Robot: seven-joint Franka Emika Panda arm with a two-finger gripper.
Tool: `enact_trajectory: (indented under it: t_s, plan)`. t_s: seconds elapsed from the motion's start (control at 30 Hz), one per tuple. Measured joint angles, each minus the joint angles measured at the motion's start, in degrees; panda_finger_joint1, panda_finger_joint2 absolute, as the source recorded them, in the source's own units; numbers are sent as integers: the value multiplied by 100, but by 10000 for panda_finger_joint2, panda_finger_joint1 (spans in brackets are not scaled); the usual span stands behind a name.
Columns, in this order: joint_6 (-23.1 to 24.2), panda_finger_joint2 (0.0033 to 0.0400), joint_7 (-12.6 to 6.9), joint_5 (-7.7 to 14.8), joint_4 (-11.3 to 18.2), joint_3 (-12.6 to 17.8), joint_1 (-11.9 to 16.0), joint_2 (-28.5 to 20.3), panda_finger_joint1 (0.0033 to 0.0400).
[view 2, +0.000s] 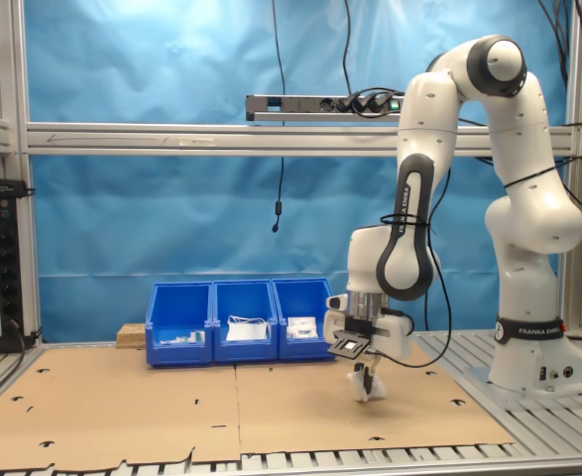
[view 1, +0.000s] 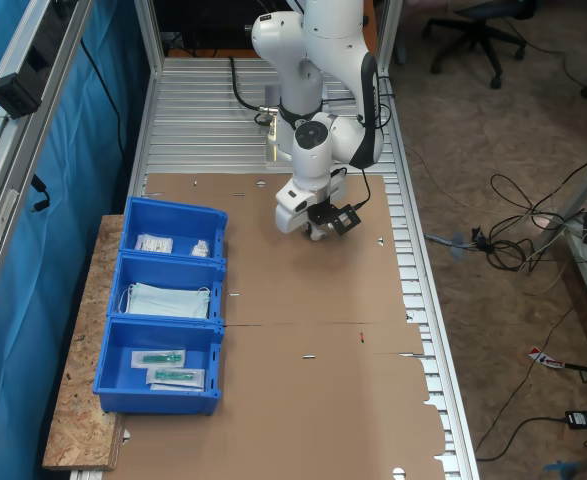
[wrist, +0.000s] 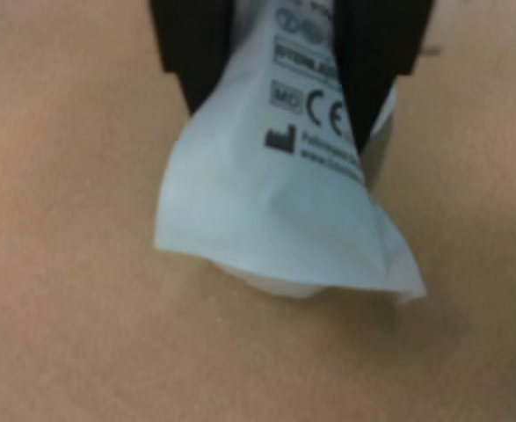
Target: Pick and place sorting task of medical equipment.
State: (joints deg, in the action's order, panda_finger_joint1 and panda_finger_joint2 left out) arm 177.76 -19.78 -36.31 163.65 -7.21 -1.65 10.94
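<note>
A small white crinkled packet with grey print, the medical equipment, is pinched between my two black fingers. My gripper is shut on its upper part. The packet hangs below the gripper close over the brown cardboard. Whether its lower edge touches the cardboard I cannot tell. In the first exterior view the gripper points down near the far middle of the cardboard, with the packet hidden under it.
Three blue bins stand in a row at the first exterior view's left: one with small white packets, one with pale-blue masks, one with clear packets with green parts. The cardboard sheet covers the table. The arm's base stands at the second exterior view's right.
</note>
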Motion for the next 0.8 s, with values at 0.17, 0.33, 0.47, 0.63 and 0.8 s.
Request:
enact_trajectory:
  t_s: [0.17,0.33,0.47,0.63,0.8]
  plan:
    - [0,64,0,0,0,0,0,0,64]
    - [0,58,0,0,0,0,0,-12,58]
    - [-12,58,0,0,0,0,0,-82,58]
    - [-120,58,0,0,1,0,0,-301,58]
    - [-414,58,0,0,1,0,0,-634,58]
